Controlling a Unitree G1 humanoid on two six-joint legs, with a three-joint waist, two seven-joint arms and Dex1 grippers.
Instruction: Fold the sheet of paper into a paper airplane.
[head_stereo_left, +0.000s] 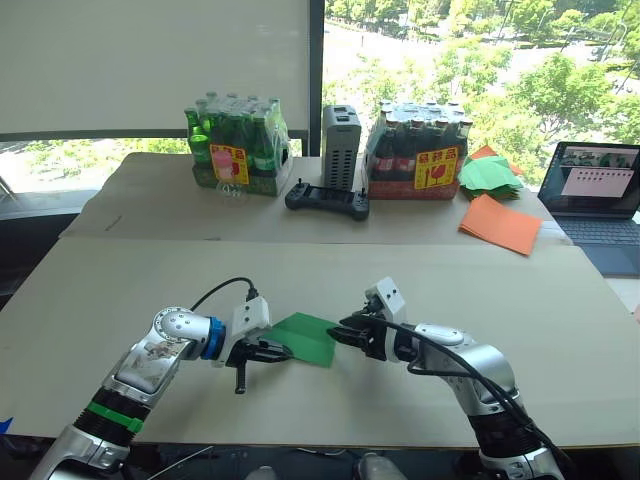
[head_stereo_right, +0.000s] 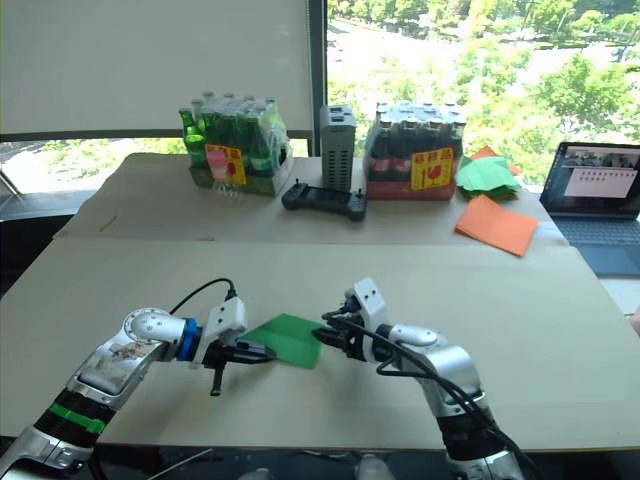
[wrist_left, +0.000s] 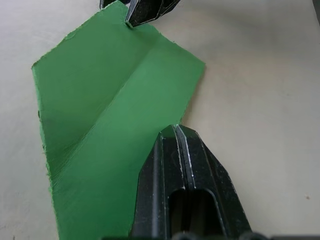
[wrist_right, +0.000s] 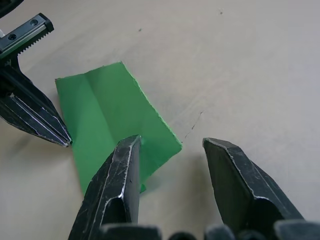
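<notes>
A bright green paper airplane (head_stereo_left: 305, 338), at this stage a flat folded piece with a crease running along its length, lies on the near tan table (head_stereo_left: 120, 290) between the robot's two grippers. The left gripper (head_stereo_left: 268, 352) comes in from the paper's left side, its two black fingers pressed together with no gap, their tips at the paper's left edge, apparently on top of it; whether they pinch the sheet or only press on it cannot be told. The left arm reaches forward and inward, forearm low over the table, wrist turned toward the paper. The right gripper (wrist_right: 170, 155) sits at the paper's right end with its fingers spread well apart; one finger (wrist_right: 120, 175) rests on or just over the paper's corner and the other stands beside the paper over bare table, so nothing is held. The right arm bends at the elbow and angles inward, mirroring the left. Beyond both grippers, on a second table well apart from the paper, stand a pack of green bottles (head_stereo_left: 235, 145), a grey upright box (head_stereo_left: 341, 145), a black handheld controller (head_stereo_left: 327, 199) and a pack of dark bottles (head_stereo_left: 418, 150). Farther out past the right gripper lie a heap of green folded papers (head_stereo_left: 490, 174), an orange sheet (head_stereo_left: 500, 224) and an open laptop (head_stereo_left: 598, 195).
</notes>
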